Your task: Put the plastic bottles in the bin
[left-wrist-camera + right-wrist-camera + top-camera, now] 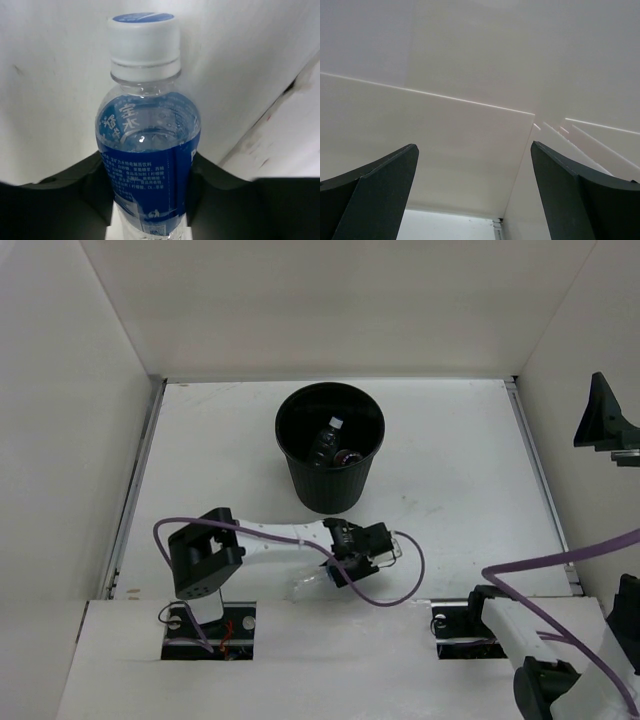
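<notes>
The black bin (330,490) stands at the middle of the table. Inside it lie a clear bottle with a white cap (326,440) and another bottle's red cap (348,455). My left gripper (338,570) is low over the table in front of the bin, shut on the clear blue-label bottle (310,585). In the left wrist view the bottle (145,115) fills the frame with its white cap toward the camera, and the gripper (147,170) has a jaw pressed on each side of the label. My right gripper (600,422) is raised at the right wall; it is open and empty in the right wrist view (475,147). The orange bottle is not in view.
White walls enclose the table on the left, back and right. A raised white ledge (350,640) runs along the near edge, close to the held bottle. A purple cable (400,585) loops beside the left wrist.
</notes>
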